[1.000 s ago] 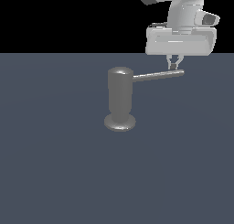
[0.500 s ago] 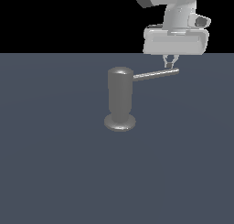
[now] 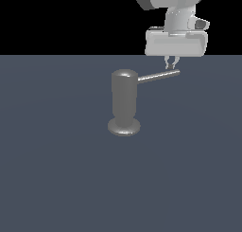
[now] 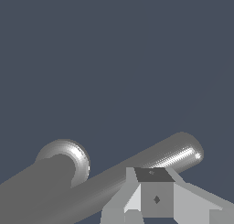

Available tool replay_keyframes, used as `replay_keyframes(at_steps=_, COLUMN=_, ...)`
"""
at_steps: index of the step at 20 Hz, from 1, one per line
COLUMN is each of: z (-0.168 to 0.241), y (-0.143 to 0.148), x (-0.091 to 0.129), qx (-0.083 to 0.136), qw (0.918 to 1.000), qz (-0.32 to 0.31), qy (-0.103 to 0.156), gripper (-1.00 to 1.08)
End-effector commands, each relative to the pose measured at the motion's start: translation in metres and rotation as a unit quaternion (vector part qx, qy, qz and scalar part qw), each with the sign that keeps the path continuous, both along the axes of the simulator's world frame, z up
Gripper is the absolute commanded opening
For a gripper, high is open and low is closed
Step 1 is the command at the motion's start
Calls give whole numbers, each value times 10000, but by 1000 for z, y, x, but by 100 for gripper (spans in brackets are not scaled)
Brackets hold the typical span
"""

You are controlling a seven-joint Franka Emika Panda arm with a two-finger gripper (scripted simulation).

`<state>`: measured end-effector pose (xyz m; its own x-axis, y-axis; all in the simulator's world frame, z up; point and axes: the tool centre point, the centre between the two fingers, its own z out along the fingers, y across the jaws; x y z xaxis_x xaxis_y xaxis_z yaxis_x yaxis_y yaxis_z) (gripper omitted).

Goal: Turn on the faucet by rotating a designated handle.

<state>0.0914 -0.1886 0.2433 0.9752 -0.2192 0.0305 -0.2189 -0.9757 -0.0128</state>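
You see the faucet [image 3: 125,103] standing upright on the dark bench [image 3: 56,179], nearer the far edge than the near one and roughly midway between the side edges; its flared round base [image 3: 124,127] sits flat on the surface; the handle [image 3: 158,76] sticks out sideways from near its rounded top, pointing toward the exterior view's right and rising slightly toward its rounded end. Your gripper [image 3: 170,62] hangs directly above the outer end of that rod, fingertips pointing down and just over it, close to touching; the fingertips look drawn nearly together with nothing between them. In the wrist view you look down past a fingertip [image 4: 155,195] onto the handle [image 4: 151,161]; the faucet's body and round base show beside it.
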Motion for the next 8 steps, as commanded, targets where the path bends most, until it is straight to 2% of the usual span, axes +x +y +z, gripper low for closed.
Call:
replay_keyframes(at_steps=1, z=-20, y=-24, x=-4, qx=-30, qw=9998, qz=-165, qy=140, gripper=-100)
replay_keyframes(at_steps=8, z=-22, y=-27, x=9, qx=-27, qw=9997, qz=-184, qy=158, gripper=-100)
